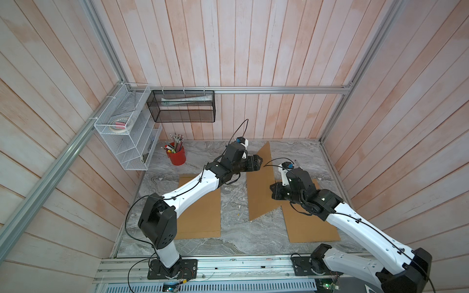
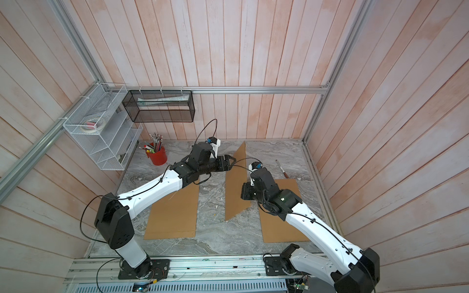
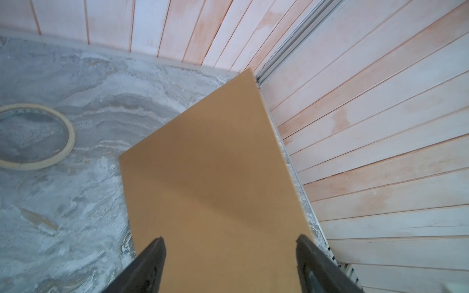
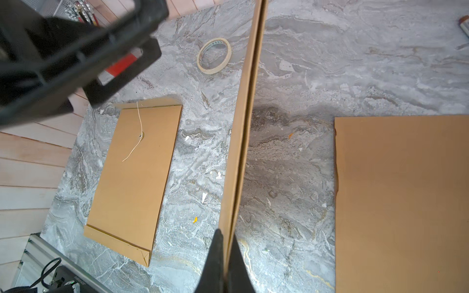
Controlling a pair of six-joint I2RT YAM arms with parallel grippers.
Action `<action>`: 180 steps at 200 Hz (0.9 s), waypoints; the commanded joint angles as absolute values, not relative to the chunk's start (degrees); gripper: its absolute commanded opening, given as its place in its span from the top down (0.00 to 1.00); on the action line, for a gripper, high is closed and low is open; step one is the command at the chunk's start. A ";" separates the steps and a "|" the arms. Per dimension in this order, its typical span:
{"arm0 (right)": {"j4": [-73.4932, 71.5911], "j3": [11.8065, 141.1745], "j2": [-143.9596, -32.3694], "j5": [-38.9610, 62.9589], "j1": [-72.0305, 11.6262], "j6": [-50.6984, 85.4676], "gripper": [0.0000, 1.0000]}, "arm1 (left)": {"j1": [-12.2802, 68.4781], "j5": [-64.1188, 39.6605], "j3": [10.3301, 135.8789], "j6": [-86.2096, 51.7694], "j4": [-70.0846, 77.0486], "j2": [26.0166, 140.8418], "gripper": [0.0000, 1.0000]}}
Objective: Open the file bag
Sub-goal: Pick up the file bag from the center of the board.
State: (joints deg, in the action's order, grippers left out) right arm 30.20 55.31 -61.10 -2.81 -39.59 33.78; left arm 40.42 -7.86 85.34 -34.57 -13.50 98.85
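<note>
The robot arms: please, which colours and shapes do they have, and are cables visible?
Both the left arm and right arm have smooth white link shells, black joint housings and thin black cables clipped along them. The left gripper and right gripper have black tapered fingers.

Upright mid-table, file bag (image 1: 258, 192); flat envelope (image 1: 200, 215) at 8 o'clock, second envelope (image 1: 309, 228) at 4, pen cup (image 1: 177, 156) at 10.
</note>
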 commanded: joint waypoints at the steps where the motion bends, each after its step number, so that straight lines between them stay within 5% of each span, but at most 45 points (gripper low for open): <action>1: 33.14 58.65 -63.05 -6.81 -41.79 31.99 1.00 | 41.02 -9.14 89.47 -32.98 -16.23 101.07 0.15; 131: 36.38 67.88 -70.08 -15.27 -48.50 31.64 1.00 | 41.04 -0.71 108.81 -26.55 -29.78 112.18 0.14; 180: 37.10 69.65 -71.45 -17.00 -50.24 31.21 1.00 | 40.69 -0.78 112.40 -25.77 -31.41 114.50 0.24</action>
